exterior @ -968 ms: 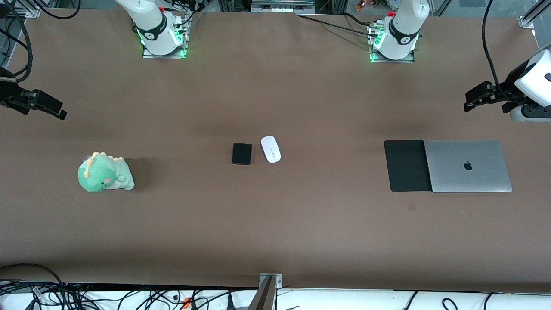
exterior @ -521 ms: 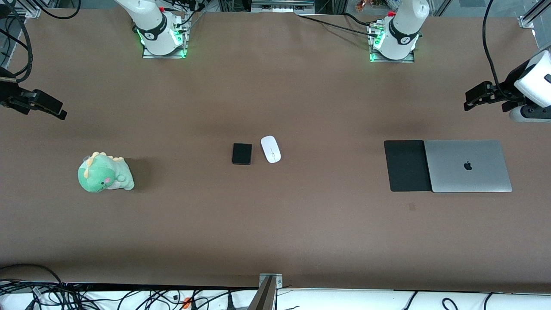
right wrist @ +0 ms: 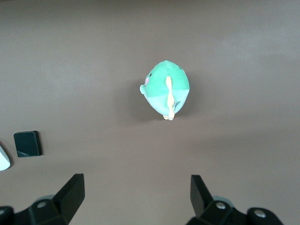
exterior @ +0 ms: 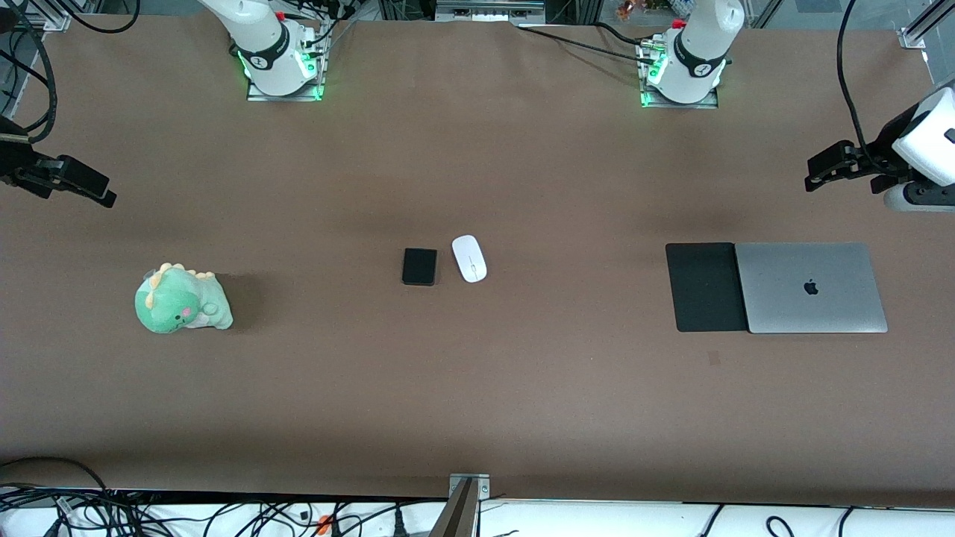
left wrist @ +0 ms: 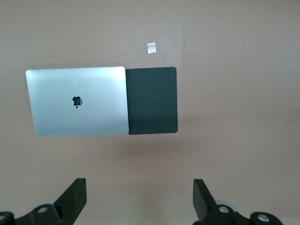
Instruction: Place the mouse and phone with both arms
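The white mouse [exterior: 469,258] and the black phone [exterior: 419,266] lie side by side at the middle of the table, the mouse toward the left arm's end. Both also show at the edge of the right wrist view: the phone [right wrist: 27,143] and a sliver of the mouse [right wrist: 3,159]. My left gripper [exterior: 821,173] hangs open and empty high at the left arm's end of the table, above bare table beside the laptop. My right gripper [exterior: 93,190] hangs open and empty high at the right arm's end, near the plush toy. In the wrist views both grippers [left wrist: 139,197] [right wrist: 137,194] stand wide open.
A silver laptop [exterior: 811,287] lies closed with a matte black mouse pad [exterior: 704,286] touching its side toward the middle of the table; both show in the left wrist view [left wrist: 77,101] [left wrist: 152,100]. A green dinosaur plush [exterior: 181,300] sits toward the right arm's end.
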{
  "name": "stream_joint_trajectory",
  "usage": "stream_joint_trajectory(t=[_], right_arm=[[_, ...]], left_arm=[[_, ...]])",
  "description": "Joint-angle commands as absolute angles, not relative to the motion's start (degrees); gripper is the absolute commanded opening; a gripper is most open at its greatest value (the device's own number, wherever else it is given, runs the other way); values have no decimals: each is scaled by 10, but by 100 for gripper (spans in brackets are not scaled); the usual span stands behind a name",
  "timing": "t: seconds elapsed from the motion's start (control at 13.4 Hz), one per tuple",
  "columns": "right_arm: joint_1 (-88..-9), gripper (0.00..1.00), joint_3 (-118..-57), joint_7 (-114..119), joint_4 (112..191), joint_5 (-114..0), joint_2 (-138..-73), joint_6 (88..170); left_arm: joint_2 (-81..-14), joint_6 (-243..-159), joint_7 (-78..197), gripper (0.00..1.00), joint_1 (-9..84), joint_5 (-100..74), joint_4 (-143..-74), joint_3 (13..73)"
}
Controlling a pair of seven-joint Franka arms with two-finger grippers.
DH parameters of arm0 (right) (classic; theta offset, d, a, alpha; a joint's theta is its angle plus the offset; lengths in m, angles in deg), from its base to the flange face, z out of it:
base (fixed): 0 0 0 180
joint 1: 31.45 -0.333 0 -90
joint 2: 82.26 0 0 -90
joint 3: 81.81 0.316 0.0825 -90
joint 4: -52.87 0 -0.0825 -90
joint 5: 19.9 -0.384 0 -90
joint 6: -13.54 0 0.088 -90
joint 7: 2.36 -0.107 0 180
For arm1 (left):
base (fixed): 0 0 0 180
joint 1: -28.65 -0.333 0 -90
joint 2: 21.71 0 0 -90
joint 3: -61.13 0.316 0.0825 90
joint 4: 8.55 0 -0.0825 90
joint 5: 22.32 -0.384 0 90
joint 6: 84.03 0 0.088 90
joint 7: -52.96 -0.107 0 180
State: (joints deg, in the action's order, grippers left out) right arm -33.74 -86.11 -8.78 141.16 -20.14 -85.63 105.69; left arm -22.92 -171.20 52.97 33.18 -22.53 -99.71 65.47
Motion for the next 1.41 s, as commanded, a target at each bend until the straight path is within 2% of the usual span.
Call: stream_joint_trajectory(t=[0.0, 1.34], right_arm=[[-329, 100, -853, -83, 1402, -203, -858, 1046], [-329, 100, -853, -82, 1402, -203, -858, 1046]], left_arm=[[-226, -1706, 523, 100, 329, -215, -996, 655], [-240, -1704, 524, 100, 329, -183, -1003, 656]])
